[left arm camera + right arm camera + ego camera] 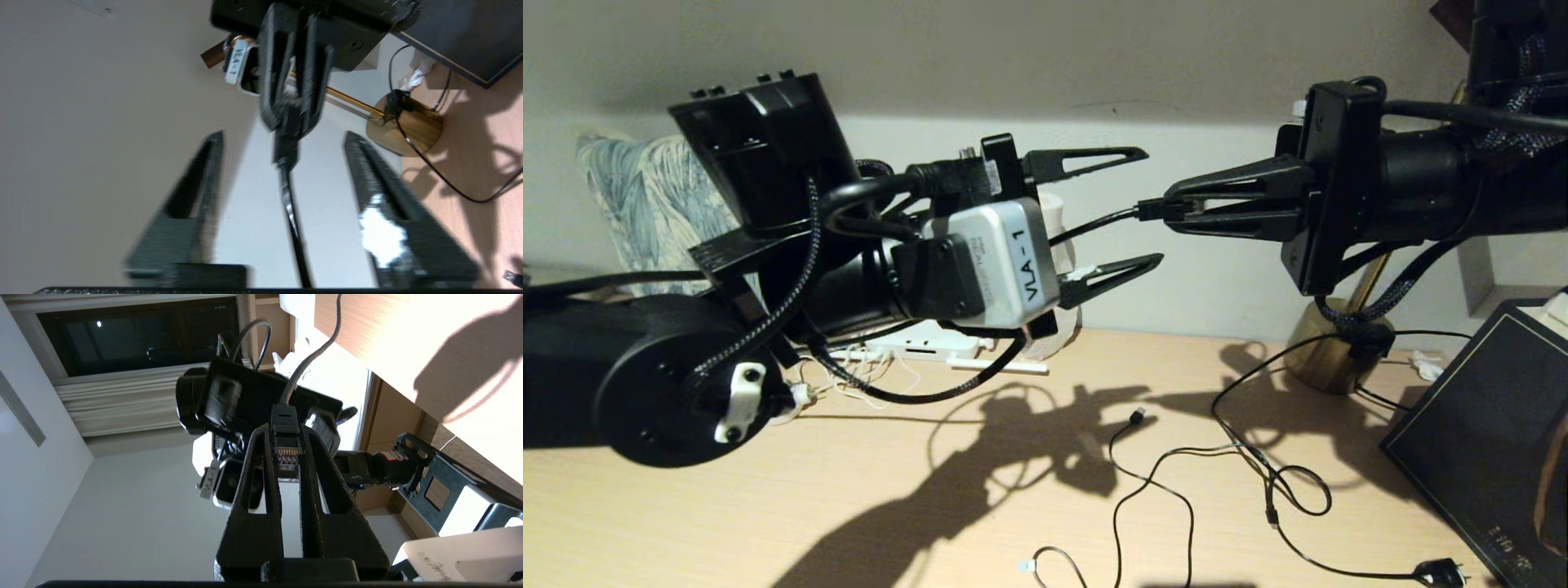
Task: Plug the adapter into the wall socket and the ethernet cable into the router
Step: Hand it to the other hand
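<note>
My right gripper (pixel 1170 210) is held above the desk, shut on the ethernet cable's clear clip connector (pixel 284 453). The black ethernet cable (pixel 1094 222) runs from it toward my left arm. My left gripper (pixel 1154 204) faces the right one and is open, its fingers (pixel 376 175) on either side of the cable (pixel 291 212) and apart from it. The white router (pixel 923 341) lies on the desk by the wall, mostly hidden behind my left arm, one stick antenna (pixel 1001 366) showing. The adapter and the wall socket are out of view.
A brass lamp base (pixel 1327 359) stands at the back right, with a black box (pixel 1486 457) in front of it. Other black cables loop on the desk, one with a small USB tip (pixel 1135 418), one with a mains plug (pixel 1441 572). A patterned cushion (pixel 645 204) leans at the far left.
</note>
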{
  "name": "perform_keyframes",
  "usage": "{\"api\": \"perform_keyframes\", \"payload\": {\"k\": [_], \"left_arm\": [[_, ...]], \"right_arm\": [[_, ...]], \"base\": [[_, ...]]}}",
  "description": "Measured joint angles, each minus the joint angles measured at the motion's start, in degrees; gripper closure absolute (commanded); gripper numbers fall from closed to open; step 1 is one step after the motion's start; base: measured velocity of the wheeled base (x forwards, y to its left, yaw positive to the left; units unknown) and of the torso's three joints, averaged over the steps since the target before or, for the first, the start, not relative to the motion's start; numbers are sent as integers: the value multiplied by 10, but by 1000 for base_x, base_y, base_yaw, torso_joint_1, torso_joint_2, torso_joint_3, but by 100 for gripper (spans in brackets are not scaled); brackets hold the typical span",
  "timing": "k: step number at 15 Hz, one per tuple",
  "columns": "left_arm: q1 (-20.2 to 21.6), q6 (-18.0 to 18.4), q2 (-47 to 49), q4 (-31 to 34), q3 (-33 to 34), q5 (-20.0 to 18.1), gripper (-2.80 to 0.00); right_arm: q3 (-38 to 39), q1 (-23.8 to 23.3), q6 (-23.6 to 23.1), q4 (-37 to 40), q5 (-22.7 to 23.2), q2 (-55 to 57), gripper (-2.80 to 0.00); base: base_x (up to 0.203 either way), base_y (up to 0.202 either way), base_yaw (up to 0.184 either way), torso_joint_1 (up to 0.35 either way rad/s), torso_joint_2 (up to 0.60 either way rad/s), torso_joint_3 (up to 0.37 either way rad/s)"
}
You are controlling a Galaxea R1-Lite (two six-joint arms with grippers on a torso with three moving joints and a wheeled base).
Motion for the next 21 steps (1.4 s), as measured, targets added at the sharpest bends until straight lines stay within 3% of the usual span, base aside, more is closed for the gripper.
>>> {"api": "perform_keyframes", "payload": {"k": [12,13,21], "left_arm": [[0,-4,9,-3,-10,0,-280],[0,-4,11,-3,-13,0,0],[1,-4,15,-2,-14,0,0]], "right_arm": [[10,3,-1,-1,2,-5,0],[10,4,-1,-1,2,-3,0],[10,4,-1,-2,1,2,0]], "base": [[0,0,0,0,0,0],[0,0,0,0,0,0],[0,0,0,0,0,0]]}}
